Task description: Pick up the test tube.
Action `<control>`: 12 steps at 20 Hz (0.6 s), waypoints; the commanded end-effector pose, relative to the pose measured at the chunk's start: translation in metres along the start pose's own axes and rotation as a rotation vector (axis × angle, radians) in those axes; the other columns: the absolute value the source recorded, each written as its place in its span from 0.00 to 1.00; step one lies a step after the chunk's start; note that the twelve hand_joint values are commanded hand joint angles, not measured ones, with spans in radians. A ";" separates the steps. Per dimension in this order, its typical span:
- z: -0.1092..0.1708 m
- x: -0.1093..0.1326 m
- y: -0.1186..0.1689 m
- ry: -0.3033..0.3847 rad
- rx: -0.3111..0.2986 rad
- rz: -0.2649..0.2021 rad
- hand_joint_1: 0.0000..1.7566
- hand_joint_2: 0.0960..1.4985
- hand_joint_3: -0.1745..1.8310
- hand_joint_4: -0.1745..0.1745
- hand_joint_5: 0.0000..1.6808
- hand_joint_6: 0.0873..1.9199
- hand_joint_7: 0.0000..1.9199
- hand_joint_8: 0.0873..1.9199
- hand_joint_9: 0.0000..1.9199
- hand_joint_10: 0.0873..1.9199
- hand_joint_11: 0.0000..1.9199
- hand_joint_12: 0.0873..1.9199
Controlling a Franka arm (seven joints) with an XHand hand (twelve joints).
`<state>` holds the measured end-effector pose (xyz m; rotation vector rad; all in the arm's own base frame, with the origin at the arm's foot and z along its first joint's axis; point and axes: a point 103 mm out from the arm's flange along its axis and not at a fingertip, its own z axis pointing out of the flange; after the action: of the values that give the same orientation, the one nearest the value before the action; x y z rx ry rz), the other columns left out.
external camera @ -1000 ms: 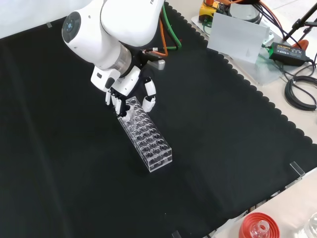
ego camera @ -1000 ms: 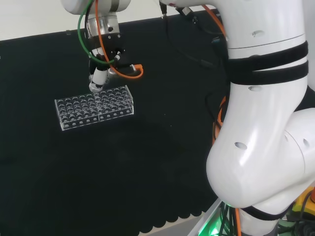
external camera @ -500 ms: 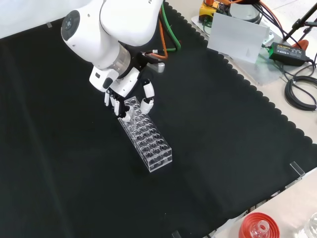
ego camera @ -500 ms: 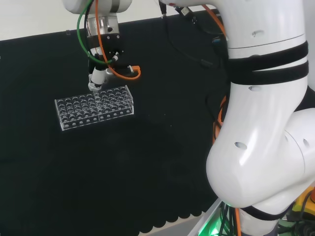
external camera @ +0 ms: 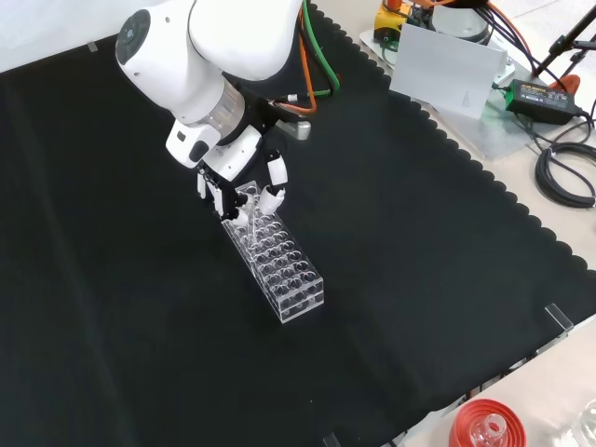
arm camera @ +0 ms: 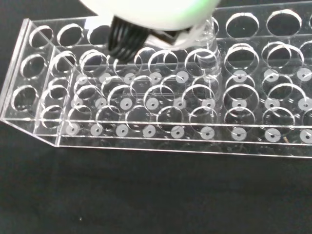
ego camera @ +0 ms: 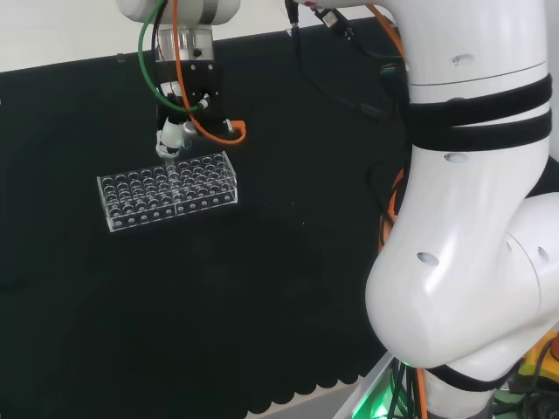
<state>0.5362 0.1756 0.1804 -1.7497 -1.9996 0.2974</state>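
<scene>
Hand (external camera: pixel 244 186) points down over far end of clear rack (external camera: pixel 277 258), fingers curled, pinching test tube (external camera: pixel 247 222) upright.

surface (external camera: pixel 400 279) draped in black cloth with a scalloped edge. a clear plastic rack (external camera: pixel 275 261) of round wells rests directly on the cloth; in the head view the rack (ego camera: pixel 168 189) lies left of the arm's white links.

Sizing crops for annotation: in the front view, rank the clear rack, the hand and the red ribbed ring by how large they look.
1. clear rack
2. hand
3. red ribbed ring, though the view's edge cuts it off, so hand versus ring is unsure.
</scene>
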 end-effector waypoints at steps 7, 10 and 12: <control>0.001 0.013 0.003 -0.018 -0.084 0.051 0.78 0.55 0.21 0.00 0.72 0.29 0.70 0.27 0.64 0.26 0.48 0.60; 0.001 0.016 0.003 -0.035 -0.106 0.049 0.81 0.48 0.29 0.00 0.73 0.29 0.71 0.28 0.63 0.28 0.51 0.58; 0.001 0.017 0.003 -0.036 -0.116 0.047 0.81 0.44 0.34 0.00 0.74 0.29 0.72 0.28 0.63 0.29 0.52 0.57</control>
<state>0.5371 0.1910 0.1795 -1.8563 -2.0157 0.2464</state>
